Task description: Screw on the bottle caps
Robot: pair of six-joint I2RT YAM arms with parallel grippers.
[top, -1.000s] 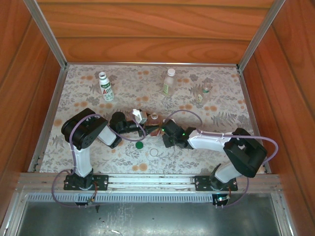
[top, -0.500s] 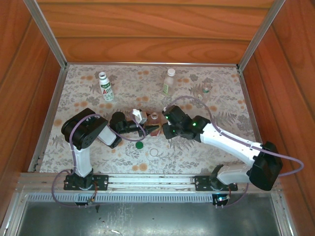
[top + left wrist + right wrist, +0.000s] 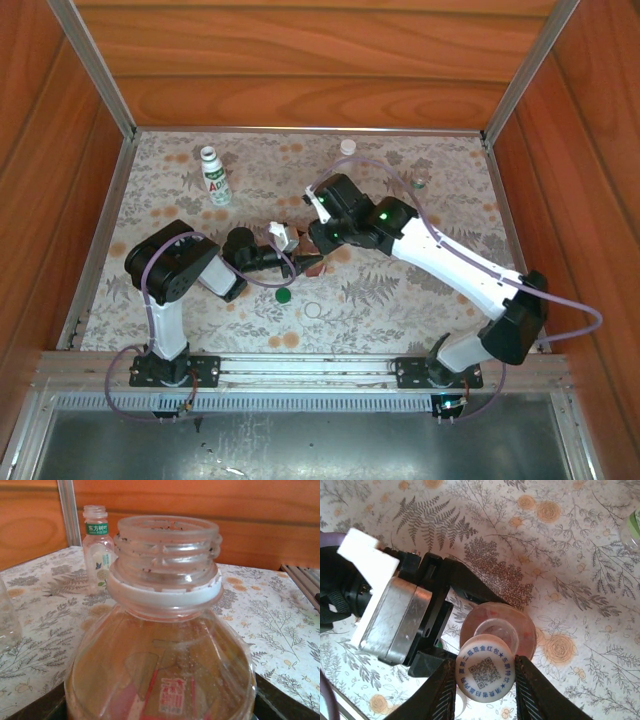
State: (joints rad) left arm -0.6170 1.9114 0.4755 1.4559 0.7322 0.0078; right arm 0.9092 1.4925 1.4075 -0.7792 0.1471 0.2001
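Overhead, you see the left fingers (image 3: 296, 263) reaching right at mid-desk, clamped on the amber bottle (image 3: 312, 263). The right arm (image 3: 440, 255) leans in over it from the right. Just near of them the dark green cap (image 3: 284, 295) lies on the desk (image 3: 400, 300). The white bottle (image 3: 213, 176) stands upright, far left.

Left wrist view: amber bottle upright, neck open, threads bare. A clear bottle (image 3: 97, 545) with a green label stands beyond it, to the left.

Right wrist view: your right fingers (image 3: 524, 680) pinch a white cap (image 3: 485, 672), printed face up, over the bottle's mouth and slightly off-centre. Contact with the rim: you cannot tell.
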